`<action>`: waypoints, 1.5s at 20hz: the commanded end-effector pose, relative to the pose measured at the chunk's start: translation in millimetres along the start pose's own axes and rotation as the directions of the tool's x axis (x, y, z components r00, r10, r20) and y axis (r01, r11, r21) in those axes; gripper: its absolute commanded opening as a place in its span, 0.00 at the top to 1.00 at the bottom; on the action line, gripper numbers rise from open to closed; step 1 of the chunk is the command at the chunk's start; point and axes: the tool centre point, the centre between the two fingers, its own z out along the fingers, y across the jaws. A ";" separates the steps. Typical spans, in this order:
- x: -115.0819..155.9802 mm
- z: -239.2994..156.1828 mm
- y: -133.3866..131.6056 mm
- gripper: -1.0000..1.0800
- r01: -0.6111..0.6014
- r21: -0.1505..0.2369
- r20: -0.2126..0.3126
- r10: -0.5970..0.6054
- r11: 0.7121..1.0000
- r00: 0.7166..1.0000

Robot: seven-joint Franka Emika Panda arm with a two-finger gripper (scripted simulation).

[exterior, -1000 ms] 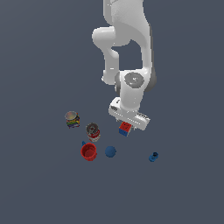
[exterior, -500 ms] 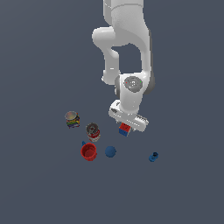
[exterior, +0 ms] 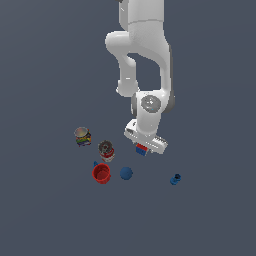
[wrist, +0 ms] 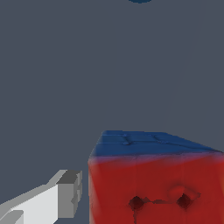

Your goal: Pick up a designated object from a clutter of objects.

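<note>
The designated object, a small cube [exterior: 141, 149] with red and blue faces, sits on the floor at the exterior view's right end of the clutter. My gripper [exterior: 146, 145] hangs straight over it, its white hand covering most of the cube. The cube [wrist: 153, 179] fills the lower right of the wrist view, red top and blue side showing. One grey-tipped finger [wrist: 65, 192] stands beside it with a thin gap between them. The other finger is hidden behind the cube. The gripper looks open around the cube.
A red mug [exterior: 101, 173] and a blue ball [exterior: 126, 173] lie just in front of the cube. Two labelled cans [exterior: 82, 136] [exterior: 106, 150] stand toward the exterior view's left. A tiny blue piece [exterior: 175, 179] lies apart on the right.
The hand has come down over the cube and the wrist has lowered with it. The cube and the other objects have stayed where they were.
</note>
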 end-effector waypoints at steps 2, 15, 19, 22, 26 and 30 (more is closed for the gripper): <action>0.3 1.3 -0.3 1.00 0.000 0.001 -0.001 0.000 1.000 1.000; 2.2 -3.9 0.7 1.00 0.000 0.002 -0.001 0.000 1.000 1.000; 8.7 -17.0 6.1 1.00 0.000 0.002 -0.001 0.000 1.000 1.000; 16.4 -32.6 12.4 1.00 0.000 0.002 -0.001 0.000 1.000 1.000; 30.2 -60.3 23.4 1.00 -0.001 0.002 -0.001 0.001 1.000 1.000; 47.6 -95.5 37.4 1.00 -0.001 0.002 -0.001 0.001 1.000 1.000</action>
